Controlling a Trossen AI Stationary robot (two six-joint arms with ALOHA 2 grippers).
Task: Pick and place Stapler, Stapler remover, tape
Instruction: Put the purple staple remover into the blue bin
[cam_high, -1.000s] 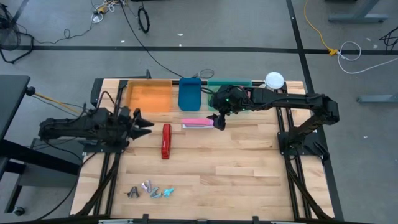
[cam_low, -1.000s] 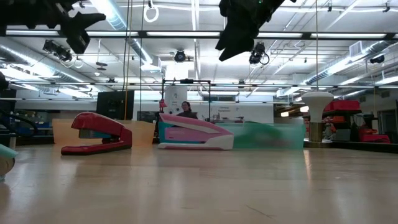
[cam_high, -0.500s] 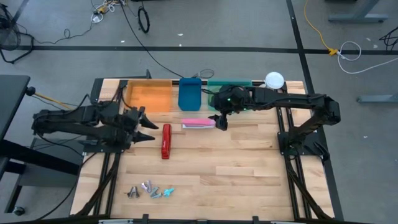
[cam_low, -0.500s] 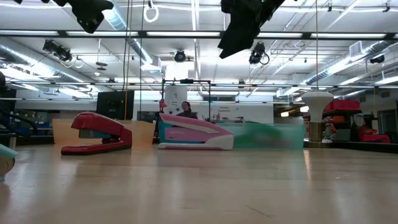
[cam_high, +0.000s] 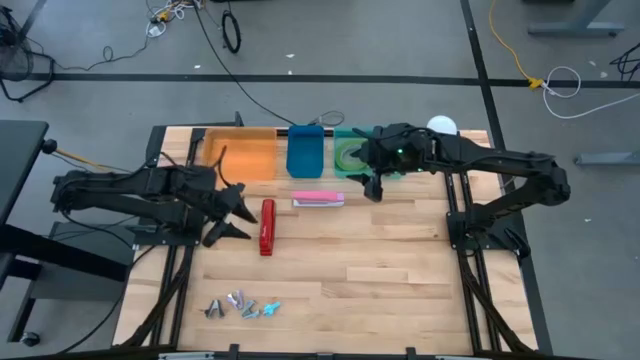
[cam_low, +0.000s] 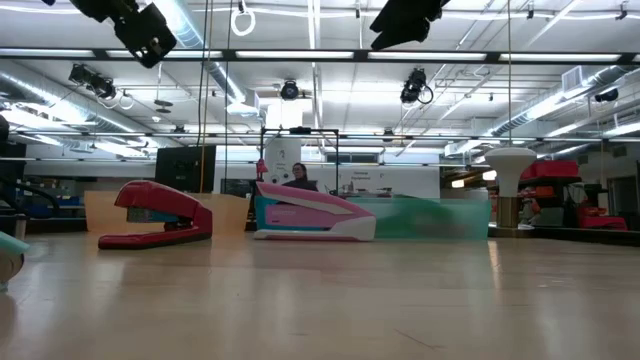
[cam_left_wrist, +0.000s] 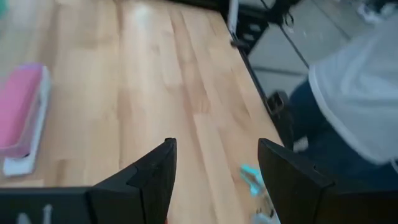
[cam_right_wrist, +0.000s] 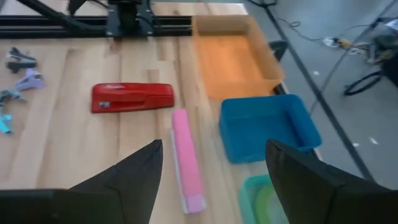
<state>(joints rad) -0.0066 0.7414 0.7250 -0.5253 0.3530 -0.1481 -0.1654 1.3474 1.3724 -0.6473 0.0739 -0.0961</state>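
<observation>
The left tool (cam_left_wrist: 214, 171) hangs over bare wooden table (cam_left_wrist: 155, 81), its two dark fingers (cam_left_wrist: 158, 171) spread apart with nothing between them. A pink stapler (cam_left_wrist: 22, 115) lies off to one side. Near the table edge sits a small teal item (cam_left_wrist: 252, 179), possibly a staple remover. A person in white (cam_left_wrist: 357, 99) stands beyond.

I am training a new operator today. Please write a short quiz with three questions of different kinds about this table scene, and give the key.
1. True or false: the red stapler lies inside the orange bin.
2. Which gripper is nearer the red stapler? A) left gripper B) right gripper
3. Fill in: the tape rolls lie in the ___ bin.

Key: 1 false, it lies on the bare table. 2 A. 3 green.
</observation>
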